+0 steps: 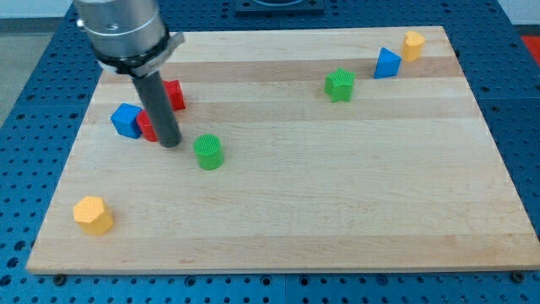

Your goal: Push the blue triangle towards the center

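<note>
Your blue triangle [386,63] sits at about two o'clock on the counter [337,203], just beside a yellow block [413,45] in the corner, with a green block [340,84] near it toward the middle. My tip [170,142] (the tool is a bare rod, with no jaws to spread or press) rests at ten o'clock, touching a red block [148,127] beside a blue cube [126,120], with another red block [174,94] behind. A green cylinder [207,152] stands just right; a yellow block [93,214] lies at eight o'clock.

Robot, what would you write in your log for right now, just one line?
my tip: view's left, beside green cylinder | blue triangle: top right, beside yellow block, untouched
</note>
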